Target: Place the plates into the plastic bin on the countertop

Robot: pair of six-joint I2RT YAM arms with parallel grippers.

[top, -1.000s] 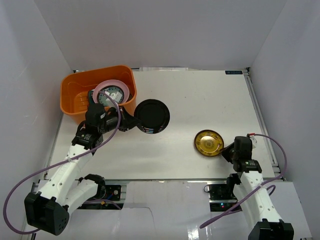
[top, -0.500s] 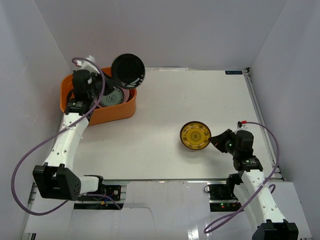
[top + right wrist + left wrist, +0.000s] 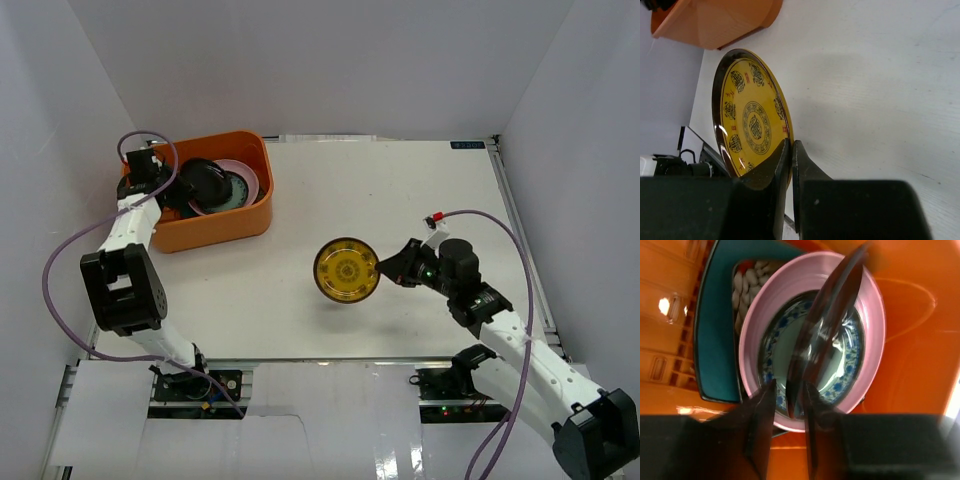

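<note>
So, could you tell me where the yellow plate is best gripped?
Take the yellow plate by its thin rim, edge-on from the right, one finger on each face. It is flat and too wide to span; the right fingers pinch it just so, tilted on edge.

The black round plate point(image 3: 832, 315) is a blur between the fingers of the left hand point(image 3: 790, 384), masking part of the small blue-patterned plate point(image 3: 777, 347); the pink round plate point(image 3: 800, 277) covers most of the teal square plate point(image 3: 715, 325), the right hand point(image 3: 791, 142) the lower rim of the yellow-patterned round plate point(image 3: 752, 117).
</note>
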